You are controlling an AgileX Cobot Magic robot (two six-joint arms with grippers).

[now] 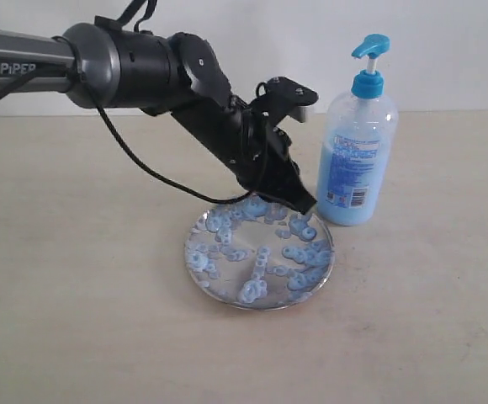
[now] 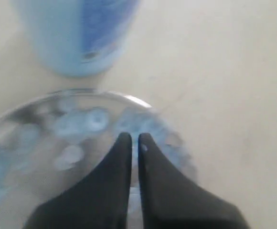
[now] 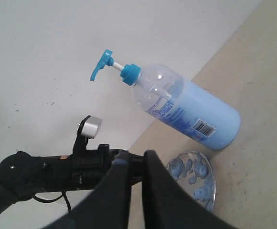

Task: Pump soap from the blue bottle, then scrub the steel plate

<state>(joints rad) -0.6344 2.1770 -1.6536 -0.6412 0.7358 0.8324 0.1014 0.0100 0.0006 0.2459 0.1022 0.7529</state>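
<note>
The steel plate (image 1: 225,284) lies mid-table, dotted with pale-blue soap (image 1: 299,252) blobs. Just behind its right rim the blue bottle (image 1: 358,168) stands upright, pump head on top. My left gripper (image 1: 303,204) reaches down from the left, shut and holding nothing visible, its tips low over the plate's far-right part near the bottle's base. The left wrist view shows that gripper (image 2: 133,138) over blurred soap (image 2: 93,119) on the plate (image 2: 38,143), the bottle (image 2: 76,38) beyond. My right gripper (image 3: 136,157) is shut and raised, looking sideways at the bottle (image 3: 191,112) and plate (image 3: 182,183).
A beige table (image 1: 76,320) carries everything, with a white wall behind. The left arm (image 1: 126,63) and its black cable (image 1: 135,160) stretch across the left half above the table. In the right wrist view the left arm (image 3: 57,171) crosses behind the fingers.
</note>
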